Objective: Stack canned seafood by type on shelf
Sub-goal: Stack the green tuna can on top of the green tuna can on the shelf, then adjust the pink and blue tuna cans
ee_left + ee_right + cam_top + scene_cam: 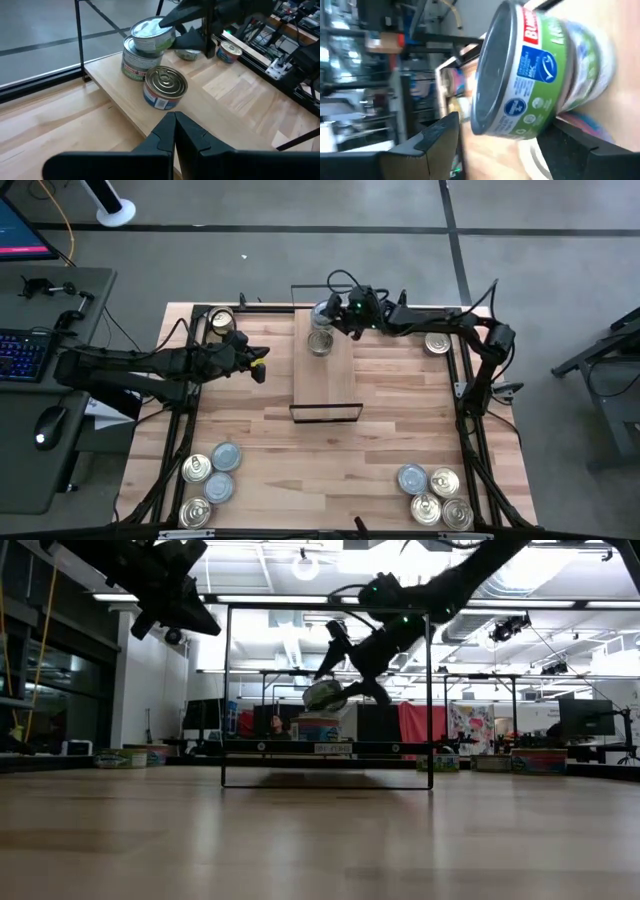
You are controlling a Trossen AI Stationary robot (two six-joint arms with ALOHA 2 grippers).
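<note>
- The right gripper (328, 313) sits at the upper middle of the high view, over the far end of the shelf (325, 390), the light plank in the middle of the table (400, 430).
- Its jaws stand apart on either side of a green-labelled tin (530, 75). This tin rests on another tin of the same kind, making a two-high stack (145, 50); whether the fingers press on it cannot be told.
- In the low view the top tin (325, 695) looks tilted, sitting under the dark fingers.
- Just beside the stack on the plank stands a single blue-labelled tin (165, 89) with a pull-tab lid.
- The left gripper (258, 363) waits at the left centre of the high view, to the left of the shelf; its fingers (175, 132) are pressed together with nothing between them.
- More canned seafood lies on the tabletop: a cluster of four (208, 485) at the lower left, another four (435, 495) at the lower right, one gold-topped tin (220, 320) at the upper left and more than one (437, 343) at the upper right.
</note>
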